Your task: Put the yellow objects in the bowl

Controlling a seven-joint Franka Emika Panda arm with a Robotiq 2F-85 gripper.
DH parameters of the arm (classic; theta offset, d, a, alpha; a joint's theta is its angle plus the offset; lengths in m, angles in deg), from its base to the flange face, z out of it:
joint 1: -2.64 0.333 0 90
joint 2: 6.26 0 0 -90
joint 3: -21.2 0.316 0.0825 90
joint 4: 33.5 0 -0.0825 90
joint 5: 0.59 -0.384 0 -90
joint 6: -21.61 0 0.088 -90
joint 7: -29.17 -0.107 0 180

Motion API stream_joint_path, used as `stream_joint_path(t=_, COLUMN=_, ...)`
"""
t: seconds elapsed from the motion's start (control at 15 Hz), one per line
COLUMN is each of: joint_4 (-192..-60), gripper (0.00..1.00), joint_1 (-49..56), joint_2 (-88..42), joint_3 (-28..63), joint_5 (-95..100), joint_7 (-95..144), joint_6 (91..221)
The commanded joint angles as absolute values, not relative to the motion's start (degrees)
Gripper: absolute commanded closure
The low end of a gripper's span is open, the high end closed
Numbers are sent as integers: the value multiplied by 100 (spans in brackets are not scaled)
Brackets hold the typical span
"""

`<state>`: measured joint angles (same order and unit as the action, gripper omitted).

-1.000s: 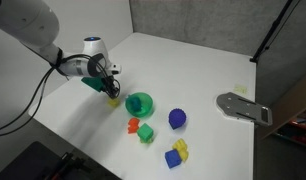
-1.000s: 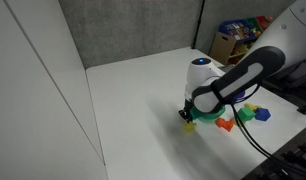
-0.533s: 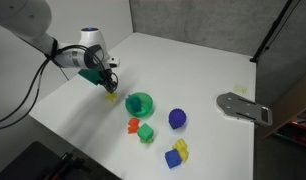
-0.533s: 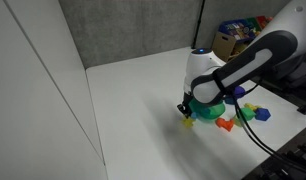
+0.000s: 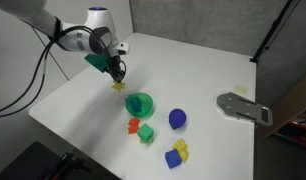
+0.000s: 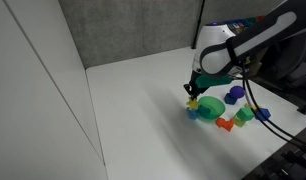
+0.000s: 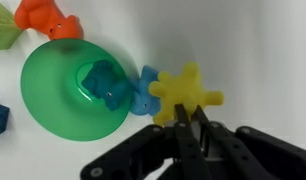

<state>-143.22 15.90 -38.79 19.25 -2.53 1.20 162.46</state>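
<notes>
Since my gripper [image 7: 189, 118] is clamped on the yellow star [image 7: 185, 93], clear of the worktop [image 7: 263, 50], one thing matters — the green bowl [image 7: 48, 95] lies just left of it in the wrist view, lower down.

setting: laboratory test cell. a plain white table [image 5: 203, 75] stands enclosed by grey felt-like partition panels [image 5: 193, 25], with a slanted black stand pole [image 5: 274, 35] alongside.

Gripper [image 5: 117, 78] aloft, downward, jaws tight
</notes>
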Motion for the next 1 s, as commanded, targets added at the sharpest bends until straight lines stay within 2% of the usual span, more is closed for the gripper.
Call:
stream_joint_path(t=0.0, joint_4=-14253, gripper=96, joint_1=1256, joint_2=-3588, joint_3=1854, joint_5=-371, joint_7=231, joint_6=15894)
stream_joint_path(t=0.47, joint_4=-14123, gripper=96, joint_1=873, joint_2=-3575, joint_3=1608, joint_5=-302, joint_7=143, joint_6=15847)
stream_joint_path(t=0.53, joint_4=-14115, gripper=64, joint_1=836, joint_2=-3578, joint_3=1591, joint_5=-317, joint_7=150, joint_6=15833)
stream_joint_path(t=0.6, joint_4=-14115, gripper=64, joint_1=810, joint_2=-3572, joint_3=1578, joint_5=-320, joint_7=160, joint_6=15827)
stream_joint_path(t=0.93, joint_4=-14196, gripper=26, joint_1=718, joint_2=-3449, joint_3=1569, joint_5=-331, joint_7=272, joint_6=15738)
